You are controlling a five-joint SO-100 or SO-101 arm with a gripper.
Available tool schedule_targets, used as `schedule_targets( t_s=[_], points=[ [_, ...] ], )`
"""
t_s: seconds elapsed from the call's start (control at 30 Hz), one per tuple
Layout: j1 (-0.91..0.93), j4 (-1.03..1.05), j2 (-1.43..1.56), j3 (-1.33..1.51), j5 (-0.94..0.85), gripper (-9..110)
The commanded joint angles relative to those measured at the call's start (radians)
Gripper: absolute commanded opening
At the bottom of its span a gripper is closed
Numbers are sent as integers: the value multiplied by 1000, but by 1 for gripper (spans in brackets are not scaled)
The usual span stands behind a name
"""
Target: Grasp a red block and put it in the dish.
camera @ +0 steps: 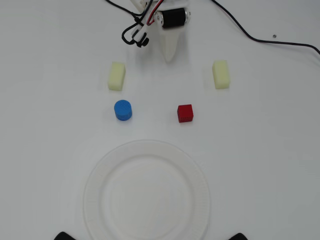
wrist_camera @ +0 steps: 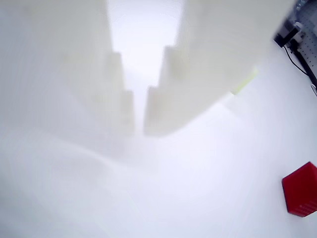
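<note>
bench (camera: 280,165): white, bare around the parts we care about.
dish (camera: 100,172): empty, near bottom of overhead view.
end effector (camera: 169,59): top centre overhead, tips pointing at bench; in wrist view only a narrow slit between fingers (wrist_camera: 158,111), nothing held.
red block (camera: 185,113): sits on bench between end effector and dish, right of blue cylinder (camera: 123,110), apart from everything.
handling: we judge it light, stiff, slightly textured; pinch two opposite flat faces, mid-height.
</note>
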Motion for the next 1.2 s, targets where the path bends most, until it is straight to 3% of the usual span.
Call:
schedule_targets(
  t_s=[0.0,0.83,1.17],
  points=[
    [-37,-31,172,87,-61,0],
    [-9,3,156,23,-8,0],
    [15,14,-598,-566,-25,0]
  ],
)
